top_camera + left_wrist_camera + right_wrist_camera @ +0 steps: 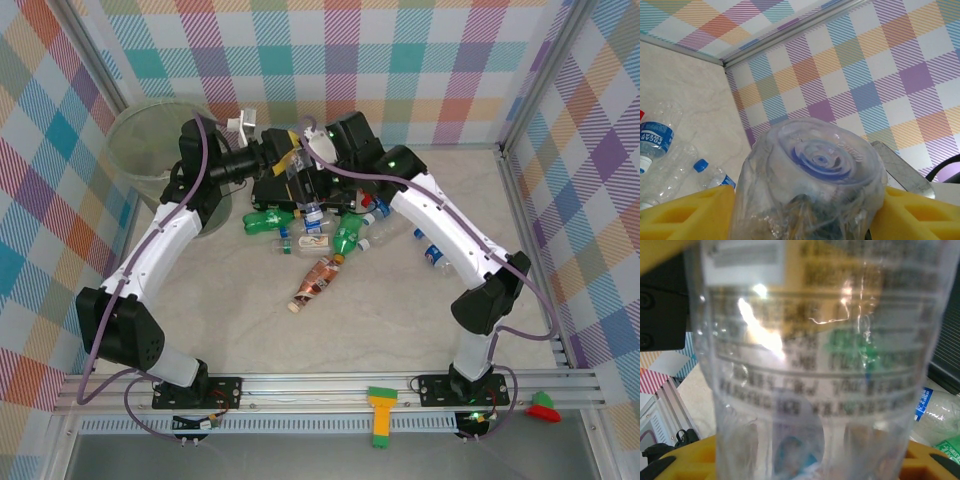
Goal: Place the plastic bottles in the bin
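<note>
clear bottle [810,165] tight in left pincer [805,217], labelled bottle [815,365] tight in right pincer [810,462]

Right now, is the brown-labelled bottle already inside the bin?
No, the brown-labelled bottle lies on its side on the table, well apart from the bin.

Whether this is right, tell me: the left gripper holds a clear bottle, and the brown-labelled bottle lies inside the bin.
One point is wrong. The brown-labelled bottle is not inside the bin; it lies on the table, as the top external view shows. The left gripper does hold a clear bottle.
</note>
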You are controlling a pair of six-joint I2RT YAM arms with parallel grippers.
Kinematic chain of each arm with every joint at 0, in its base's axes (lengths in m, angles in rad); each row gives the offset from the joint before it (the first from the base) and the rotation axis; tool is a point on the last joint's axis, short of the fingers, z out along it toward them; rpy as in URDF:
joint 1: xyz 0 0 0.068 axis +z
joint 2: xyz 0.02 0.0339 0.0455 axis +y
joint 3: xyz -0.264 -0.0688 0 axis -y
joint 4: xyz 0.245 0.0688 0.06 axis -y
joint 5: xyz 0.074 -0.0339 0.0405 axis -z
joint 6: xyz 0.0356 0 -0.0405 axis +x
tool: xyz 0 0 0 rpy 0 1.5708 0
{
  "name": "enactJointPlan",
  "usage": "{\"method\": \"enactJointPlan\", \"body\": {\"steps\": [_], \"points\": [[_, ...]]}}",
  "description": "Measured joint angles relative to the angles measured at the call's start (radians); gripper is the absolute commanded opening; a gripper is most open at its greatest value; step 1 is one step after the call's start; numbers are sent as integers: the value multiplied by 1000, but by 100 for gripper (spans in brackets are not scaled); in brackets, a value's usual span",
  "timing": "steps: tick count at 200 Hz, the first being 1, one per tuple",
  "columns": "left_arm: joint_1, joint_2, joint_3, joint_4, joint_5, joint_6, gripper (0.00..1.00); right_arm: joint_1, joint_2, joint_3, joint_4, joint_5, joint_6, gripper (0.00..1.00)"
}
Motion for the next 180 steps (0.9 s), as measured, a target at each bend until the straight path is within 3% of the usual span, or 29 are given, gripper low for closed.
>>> {"method": "enactJointPlan", "body": {"steps": [23,41,57,73,128,180], "points": [[0,0,-7,7,4,4,50,-1,0,0,-5,-5,7,51],[0,0,-8,10,5,7,49,-2,0,0,-4,-8,10,54],[0,0,-8,9,5,8,49,-1,0,-1,-3,-8,16,82],[-7,0,-8,3,5,12,49,5,-2,-11,3,-11,8,100],[-12,0,13,-43,-17,51,49,5,-73,-100,31,20,6,99],[10,0,122,-190,-117,167,49,-16,-238,-219,78,105,14,99]]}}
